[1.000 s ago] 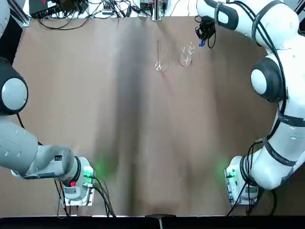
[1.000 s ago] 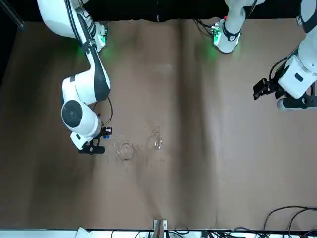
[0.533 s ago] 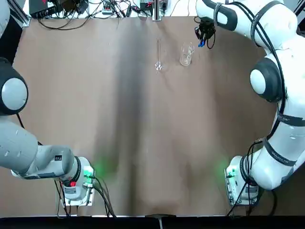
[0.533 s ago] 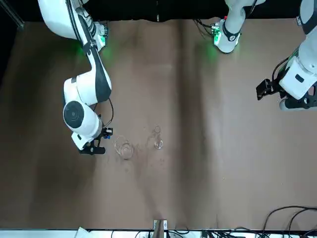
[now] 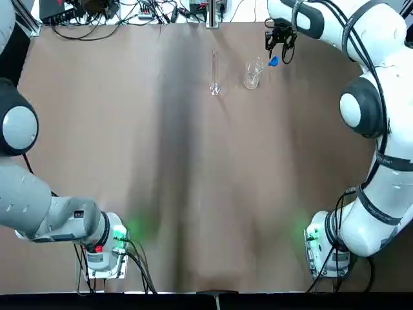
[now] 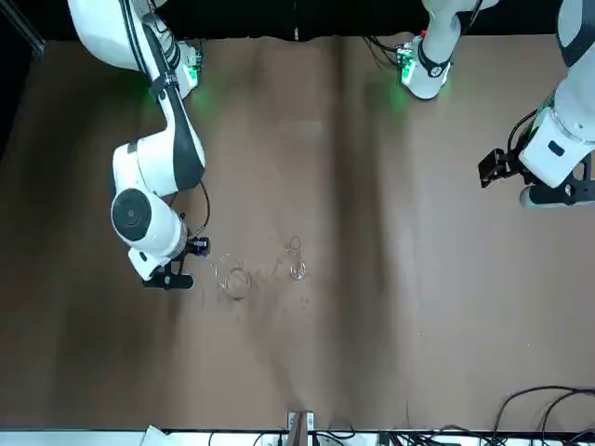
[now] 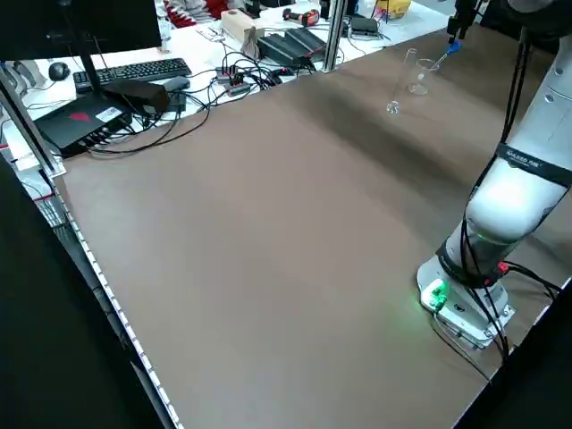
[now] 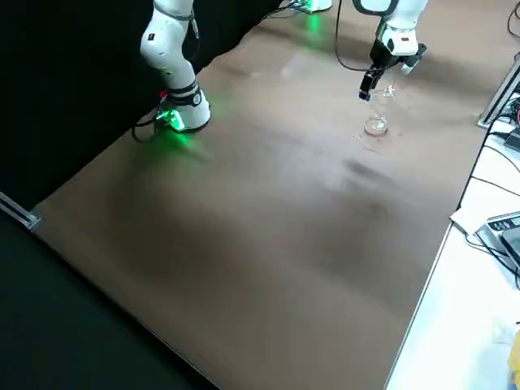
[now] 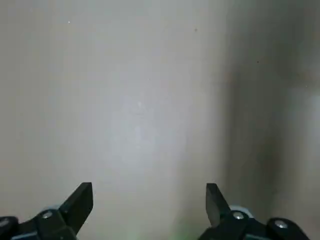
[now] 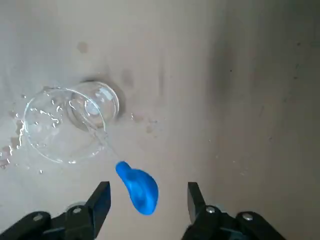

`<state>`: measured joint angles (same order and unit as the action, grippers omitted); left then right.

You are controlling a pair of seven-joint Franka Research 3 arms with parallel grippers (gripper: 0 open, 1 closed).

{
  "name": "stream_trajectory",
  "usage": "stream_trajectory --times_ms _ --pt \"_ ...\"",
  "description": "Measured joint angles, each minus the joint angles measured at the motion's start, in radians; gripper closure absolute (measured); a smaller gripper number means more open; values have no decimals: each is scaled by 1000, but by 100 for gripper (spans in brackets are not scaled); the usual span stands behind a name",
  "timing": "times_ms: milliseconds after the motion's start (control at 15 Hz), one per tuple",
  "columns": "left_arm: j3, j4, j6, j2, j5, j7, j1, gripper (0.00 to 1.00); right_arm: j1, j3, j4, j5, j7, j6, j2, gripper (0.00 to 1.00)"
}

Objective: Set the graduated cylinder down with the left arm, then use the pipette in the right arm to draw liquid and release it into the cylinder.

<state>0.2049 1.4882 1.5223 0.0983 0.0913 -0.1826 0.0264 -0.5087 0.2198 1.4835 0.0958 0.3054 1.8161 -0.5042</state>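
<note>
We see the cylinder standing upright on its small foot on the table, just beside the beaker and apart from it, so the first step looks done. The left gripper hangs parked well away at its own side of the table, its fingers spread wide over bare tabletop with nothing between them.

The right gripper hovers just above the beaker. Its fingers stand apart, and the pipette is not pinched: the blue bulb sits in the gap between the fingers, touching neither as far as we can tell, while the thin tube slants down over the rim into the beaker. From the wrist camera it looks as if the pipette simply leans in the beaker, let go, though the glass tube is hard to follow. We judge the bulb lies well placed for a fresh pinch before any liquid goes over to the cylinder.
</note>
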Motion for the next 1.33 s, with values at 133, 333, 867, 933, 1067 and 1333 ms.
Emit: stream_trajectory --times_ms 133,333,867,933,1067,1333 --pt "0 0 1 0 0 1 0 0 6 1 -17 0 -12 -24 14 30" --pt "0 0 1 0 0 1 0 0 21 1 -33 1 -38 -77 72 29" --pt "1 -2 6 0 0 2 -2 0 128 4 -35 34 -252 -239 235 24" --pt "0 -3 6 0 0 2 -2 0 154 4 -35 43 -290 -255 257 9" --pt "0 -3 6 0 0 1 -2 0 158 3 -35 44 -300 -269 272 0" --pt "-1 -3 6 0 0 1 1 0 156 0 -27 44 -299 -300 300 0"
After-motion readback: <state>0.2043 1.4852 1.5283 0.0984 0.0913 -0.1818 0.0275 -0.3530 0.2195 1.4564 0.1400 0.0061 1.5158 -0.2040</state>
